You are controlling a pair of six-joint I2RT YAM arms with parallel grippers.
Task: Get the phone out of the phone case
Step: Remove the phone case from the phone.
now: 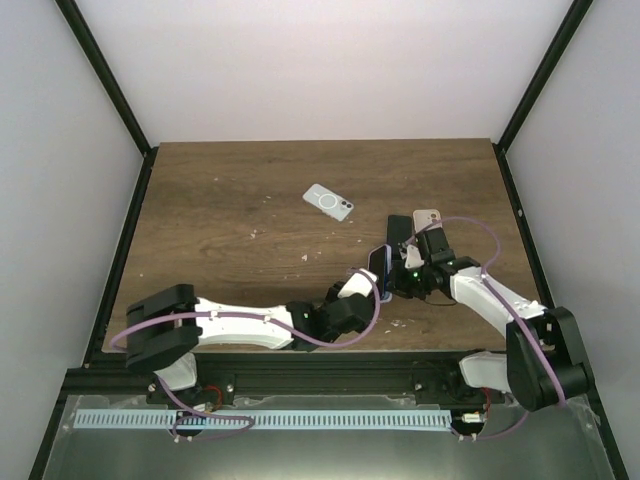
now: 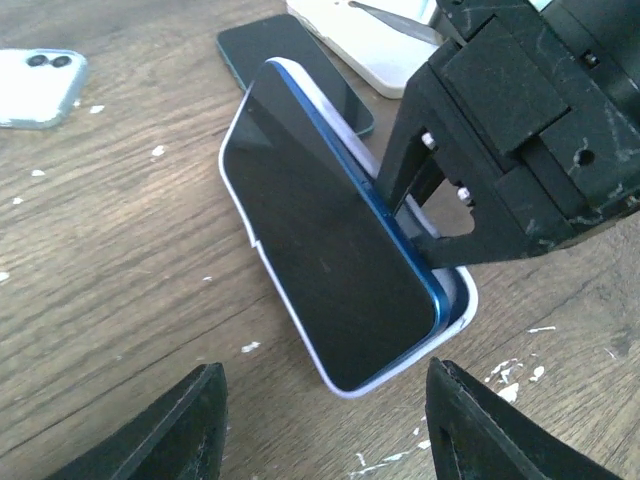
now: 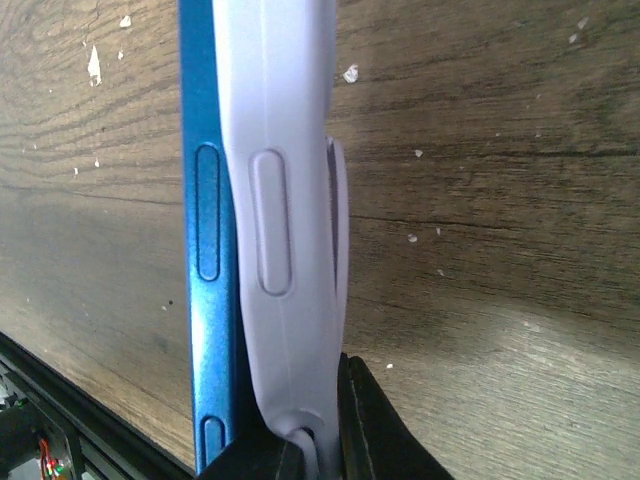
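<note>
Two arms meet over the right half of the wooden table (image 1: pixel 220 230). The blue phone (image 2: pixel 320 250) lies tilted, its right edge lifted out of the lavender phone case (image 2: pixel 462 300) and its left edge seated in the rim. The right gripper (image 2: pixel 425 215) is clamped on the case's right wall, one finger between wall and phone. The left gripper (image 2: pixel 320 440) is spread wide just near of the phone, touching nothing. Beyond lie a dark phone (image 2: pixel 300 60) and a cream phone (image 2: pixel 370 40). Far left lies a pale phone (image 1: pixel 328 201) with a ring on its back.
</note>
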